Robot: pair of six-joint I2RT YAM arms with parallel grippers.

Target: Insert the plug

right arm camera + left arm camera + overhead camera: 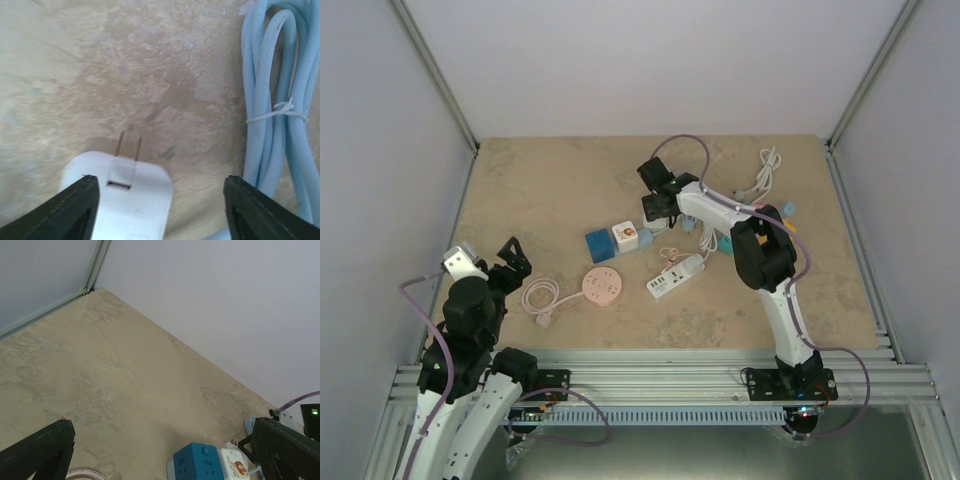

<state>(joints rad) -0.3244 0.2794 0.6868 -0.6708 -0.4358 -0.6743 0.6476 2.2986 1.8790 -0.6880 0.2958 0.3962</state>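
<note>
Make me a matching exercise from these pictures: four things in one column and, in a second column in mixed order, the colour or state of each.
Column one:
1. round power strip
2. cube socket
3. two-pin plug
4. left gripper

Column two:
a. open, holding nothing
b. pink
c. lying on the table between the open fingers of the right gripper
d. blue

Pairs: 1-b; 2-d; 3-c; 4-a

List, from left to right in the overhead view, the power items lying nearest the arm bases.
Going rightward: pink coiled cord → round pink power strip → long white power strip.
</note>
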